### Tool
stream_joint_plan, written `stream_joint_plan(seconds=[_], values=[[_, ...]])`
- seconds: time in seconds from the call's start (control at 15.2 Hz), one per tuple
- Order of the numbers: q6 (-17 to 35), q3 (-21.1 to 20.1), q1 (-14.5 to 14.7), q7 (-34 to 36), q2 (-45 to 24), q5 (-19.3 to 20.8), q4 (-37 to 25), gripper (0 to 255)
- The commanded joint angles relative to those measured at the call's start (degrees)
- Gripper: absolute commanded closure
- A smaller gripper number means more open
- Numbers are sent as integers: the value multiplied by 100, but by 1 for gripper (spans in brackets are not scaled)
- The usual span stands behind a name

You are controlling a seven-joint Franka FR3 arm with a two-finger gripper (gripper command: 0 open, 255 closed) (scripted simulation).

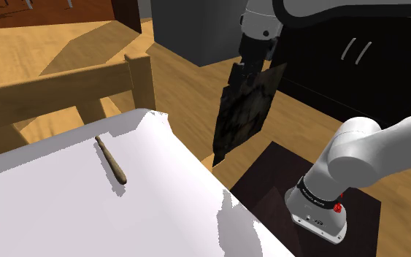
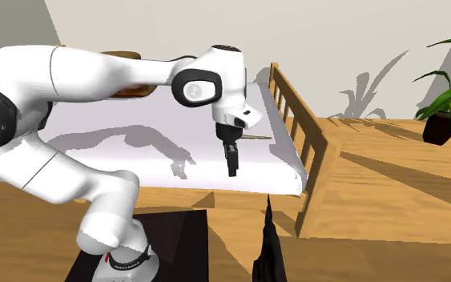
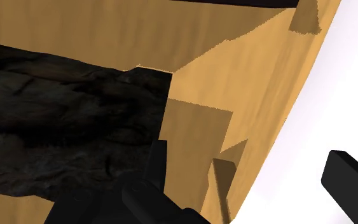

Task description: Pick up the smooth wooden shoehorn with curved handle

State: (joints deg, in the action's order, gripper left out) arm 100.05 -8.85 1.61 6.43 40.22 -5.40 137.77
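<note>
Shoehorn (image 1: 111,160): brown stick, flat on the white bed (image 1: 65,212).
Gripper (image 2: 232,168): open, empty, hanging at the bed's edge.

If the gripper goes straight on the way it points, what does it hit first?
Likely the wooden floor, in the gap between the white bed and the dark mottled slab. The gripper points down just beside the bed's edge. Depth is unclear, so that edge could come first.

You see the whole shoehorn, clear of the arm (image 2: 223,84); the bed (image 1: 50,215) runs off the shoulder view's left edge.
</note>
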Motion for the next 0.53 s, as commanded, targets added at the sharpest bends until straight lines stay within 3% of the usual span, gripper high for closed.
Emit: stream_joint_plan(seconds=[0.0, 0.46], values=[[95, -262, 53, 318, -272, -105, -157, 0], [410, -1148, 151, 1424, -1375, -251, -881, 0]])
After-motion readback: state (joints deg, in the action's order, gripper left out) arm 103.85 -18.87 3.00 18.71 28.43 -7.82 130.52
